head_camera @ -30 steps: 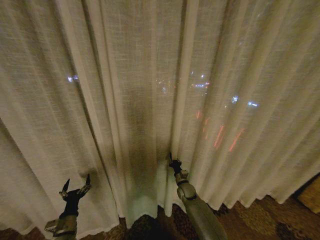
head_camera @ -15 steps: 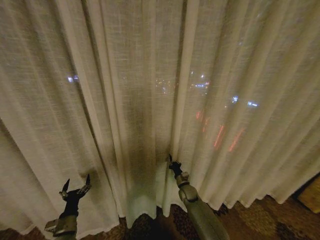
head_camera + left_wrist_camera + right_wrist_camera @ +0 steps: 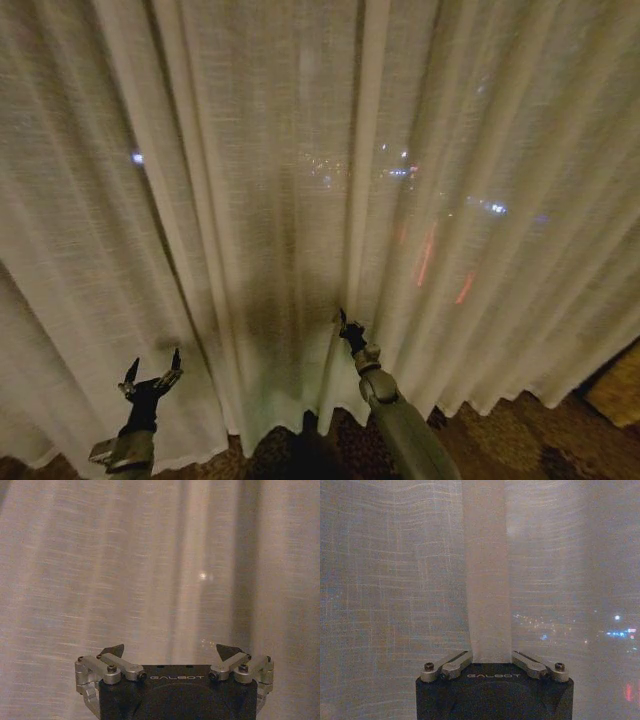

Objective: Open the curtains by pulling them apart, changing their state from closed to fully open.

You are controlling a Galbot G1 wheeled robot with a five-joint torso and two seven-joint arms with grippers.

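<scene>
My right hand (image 3: 346, 327) reaches forward into the middle of the sheer cream-white, floor-length pleated curtains (image 3: 300, 200), low down and near the hem. In the right wrist view its fingertips are buried in the cloth, so I cannot tell for certain how far apart they stand; what I do see there is a thick vertical fold of the fabric (image 3: 486, 580) running straight down between the two silver finger links, which sit close on either side of it, as if the hand (image 3: 492, 661) has closed on that fold.

My left hand (image 3: 152, 372) sits lower and well out to the left, fingers spread wide, dark tips pointing up at the fabric and holding nothing. In the left wrist view the same open hand (image 3: 172, 652) faces blurred cloth just ahead, and I cannot tell whether the tips touch it.

The curtains hang shut across everything ahead of me, loosely woven and see-through, falling in long pleats with a darker shadowed band in the centre where panels overlap. Their tops are cut off. Small blue, white and red lights glimmer faintly through the weave. Below the hem a strip of dark patterned carpet (image 3: 500, 430) shows.
</scene>
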